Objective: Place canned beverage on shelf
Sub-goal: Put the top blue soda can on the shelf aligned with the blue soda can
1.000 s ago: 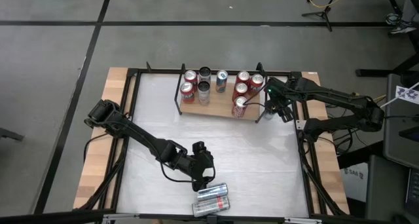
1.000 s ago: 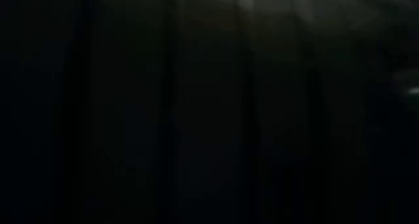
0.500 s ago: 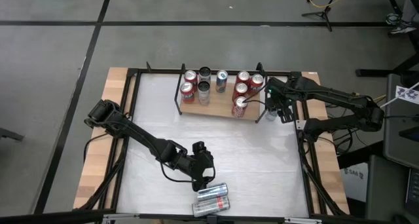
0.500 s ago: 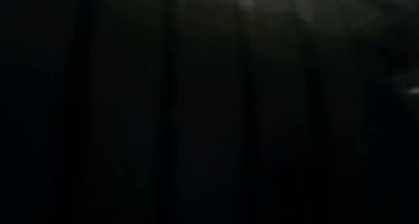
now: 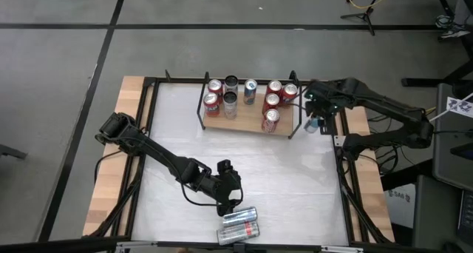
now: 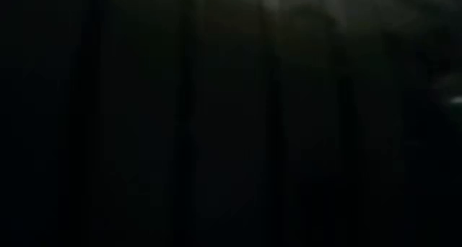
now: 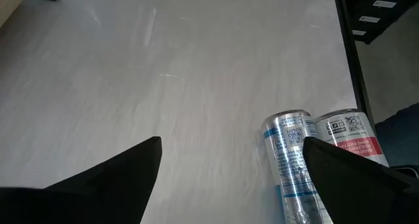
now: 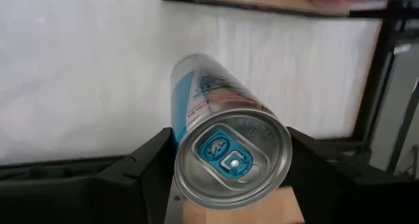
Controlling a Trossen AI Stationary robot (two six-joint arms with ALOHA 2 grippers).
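Observation:
The shelf (image 5: pixel 244 122), a small wooden board with black rod brackets, stands at the far middle of the table and carries several upright cans (image 5: pixel 271 100). My right gripper (image 5: pixel 313 122) hangs just past the shelf's right end, pointing down, shut on a silver and blue can (image 8: pixel 226 145). My left gripper (image 5: pixel 226 202) stands open near the table's front edge. Beside its fingers two silver cans (image 7: pixel 292 164) (image 7: pixel 349 136) lie on their sides on the table. The low view is dark. My right gripper pinches the can's side wall just below its top rim (image 8: pixel 180 175) between its two fingers (image 8: pixel 147 168), one on each side. The fingers come from above, pointing down. The can hangs below them, top up, over the white tabletop beside the shelf's right bracket.
Black frame rails (image 5: pixel 341 171) and wooden side strips (image 5: pixel 111 201) run along the table's left and right edges. The shelf's right bracket (image 5: pixel 295 123) stands close to the held can. White tabletop (image 5: pixel 244 164) lies bare between the shelf and the lying cans.
My right gripper has risen with the can beside the shelf's right end, and its wrist has rolled about its downward line. The can stays held below the fingers.

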